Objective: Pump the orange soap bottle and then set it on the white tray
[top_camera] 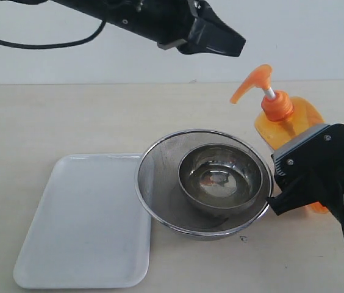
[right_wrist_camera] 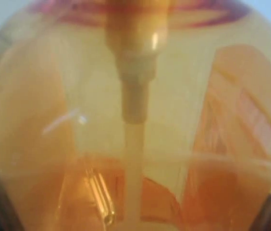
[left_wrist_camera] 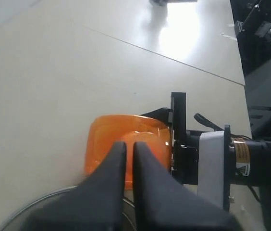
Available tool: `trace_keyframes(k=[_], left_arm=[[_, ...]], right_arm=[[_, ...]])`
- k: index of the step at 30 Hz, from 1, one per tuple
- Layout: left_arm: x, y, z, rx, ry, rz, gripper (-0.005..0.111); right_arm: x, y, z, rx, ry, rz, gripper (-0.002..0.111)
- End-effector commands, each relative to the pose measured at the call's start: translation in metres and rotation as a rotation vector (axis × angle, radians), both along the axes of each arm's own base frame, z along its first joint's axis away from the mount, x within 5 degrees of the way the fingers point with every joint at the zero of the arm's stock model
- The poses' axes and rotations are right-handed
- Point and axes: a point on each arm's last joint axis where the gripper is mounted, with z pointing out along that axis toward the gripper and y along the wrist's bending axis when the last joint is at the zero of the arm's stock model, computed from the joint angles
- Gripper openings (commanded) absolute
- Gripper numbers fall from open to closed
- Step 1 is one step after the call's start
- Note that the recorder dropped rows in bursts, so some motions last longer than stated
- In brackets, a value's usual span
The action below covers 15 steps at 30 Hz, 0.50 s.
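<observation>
Exterior view: beige tabletop (top_camera: 68, 116), white wall (top_camera: 294, 30), left tool (top_camera: 238, 45) clenched, right tool (top_camera: 280, 183) around bottle (top_camera: 288, 122)

Translucent orange soap bottle (top_camera: 294, 122), orange pump head (top_camera: 251, 84) on white stem (top_camera: 270, 93), plain white tray (top_camera: 80, 226), silver fine-grid mesh strainer (top_camera: 157, 177), reflective steel-grey bowl (top_camera: 221, 177), matte beige table (top_camera: 50, 122), black left gripper (left_wrist_camera: 129, 154).

The translucent orange soap bottle (top_camera: 291, 125) is held tilted at the right, pump raised, well apart from the flat white tray (top_camera: 86, 226).
</observation>
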Motion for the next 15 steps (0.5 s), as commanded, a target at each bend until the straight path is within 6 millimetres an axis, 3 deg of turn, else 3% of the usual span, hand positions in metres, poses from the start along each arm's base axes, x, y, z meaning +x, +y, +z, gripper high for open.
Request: trace_keyframes(k=[1,10,15], left_arm=[[-0.007,-0.021,-0.013,0.003,0.029,-0.031,0.005],[-0.006,-0.031,-0.027,0.027,0.043,-0.025,0.005],[0.000,-0.036,-0.050,0.054,0.096,-0.033,0.005]], right_arm=[[0.001,0.001,0.003,0.015,-0.018,-0.003,0.000],[0.001,0.001,0.003,0.015,-0.014,-0.001,0.000],[0.001,0.001,0.003,0.018,-0.014,0.000,0.000]])
